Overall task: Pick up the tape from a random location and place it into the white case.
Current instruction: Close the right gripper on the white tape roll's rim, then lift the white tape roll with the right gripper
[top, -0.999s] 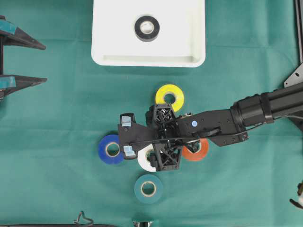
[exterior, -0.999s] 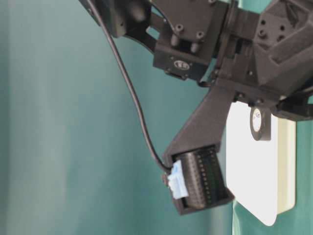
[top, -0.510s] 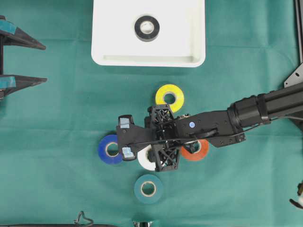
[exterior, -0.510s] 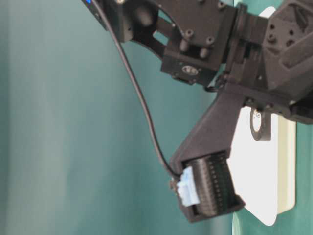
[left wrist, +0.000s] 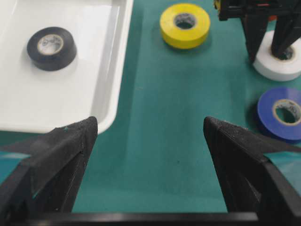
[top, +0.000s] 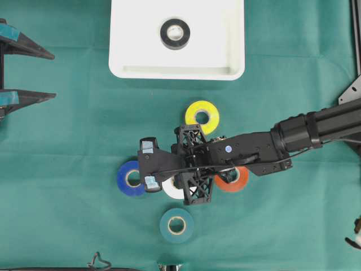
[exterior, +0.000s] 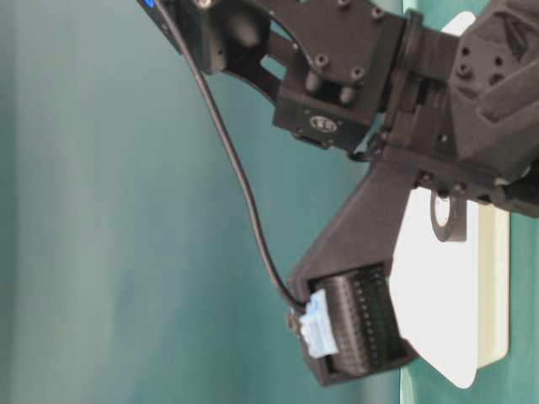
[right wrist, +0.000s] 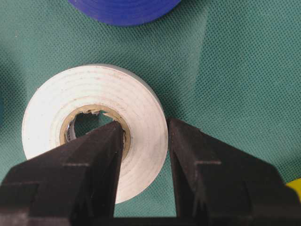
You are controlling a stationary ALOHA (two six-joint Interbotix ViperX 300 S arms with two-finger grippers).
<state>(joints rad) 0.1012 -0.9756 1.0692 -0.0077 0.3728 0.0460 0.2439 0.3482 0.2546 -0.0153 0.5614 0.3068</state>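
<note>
Overhead view: I see the right gripper (top: 153, 166) reaching in from 3 o'clock over a cluster of rolls on the green cloth (top: 67, 226). The white tape (top: 176, 191) lies under the wrist, mostly hidden. Around it sit the blue roll (top: 127, 178) at 9 o'clock, the yellow roll (top: 202, 116) at 12, the orange roll (top: 236, 179) at 3 and the teal roll (top: 176, 225) at 6. The white case (top: 127, 39) lies well apart at 12 o'clock and already holds a black roll (top: 175, 33).

Table-level view: the black printed body of the right arm fills the frame; no white tape shows here, so I read no grip from it.

Left wrist view: the left gripper (left wrist: 149, 141) stands spread wide and empty, near the corner of the case, with the white tape at 2 o'clock between the other arm's fingers.

Right wrist view: the right gripper (right wrist: 145, 162) is clenched on the white tape (right wrist: 94, 94). One finger sits inside the cardboard core, the other against the outer face, so the ring wall is pinched at 3 o'clock.

Handling judgement: I expect the roll to be light, stiff and not fragile. The wound vinyl face looks smooth and could slip; the ribbed pads and a grip across the wall should hold it. The roll is a flat ring lying on woven cloth.
</note>
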